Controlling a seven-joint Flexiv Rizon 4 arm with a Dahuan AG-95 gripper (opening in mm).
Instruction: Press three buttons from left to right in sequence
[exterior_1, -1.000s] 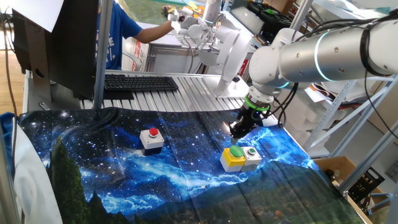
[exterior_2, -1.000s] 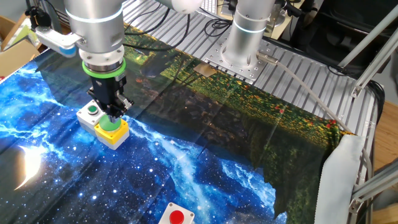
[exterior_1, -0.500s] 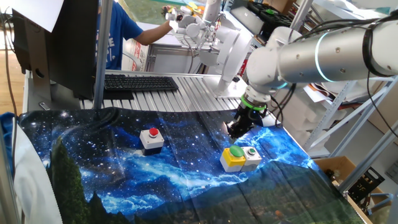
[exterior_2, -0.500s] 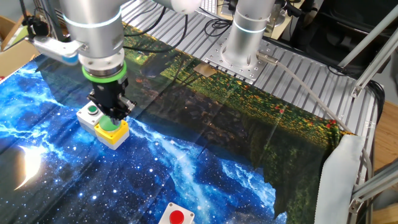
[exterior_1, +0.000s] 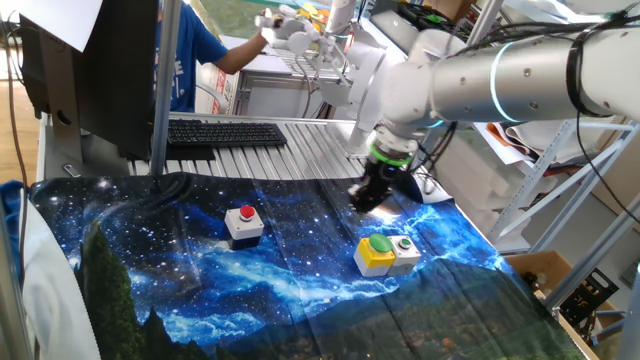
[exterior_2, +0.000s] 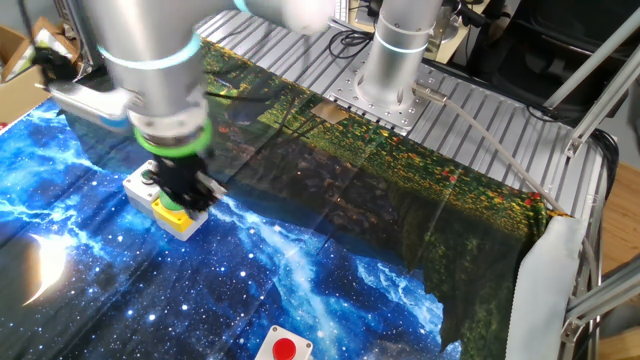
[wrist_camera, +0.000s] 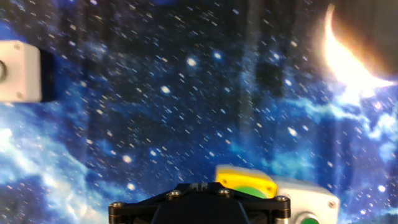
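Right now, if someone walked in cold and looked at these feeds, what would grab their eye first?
Probably the galaxy-print cloth covering the table, vivid blue. Next, the silver arm leaning in with its claw hanging above the cloth, just behind the yellow box with the green dome button and the white box beside it. The red button sits apart at the left.

Tool (exterior_2: 185, 190) motion-blurred, fingertips unreadable; red button (exterior_2: 284, 349) edge-cropped.
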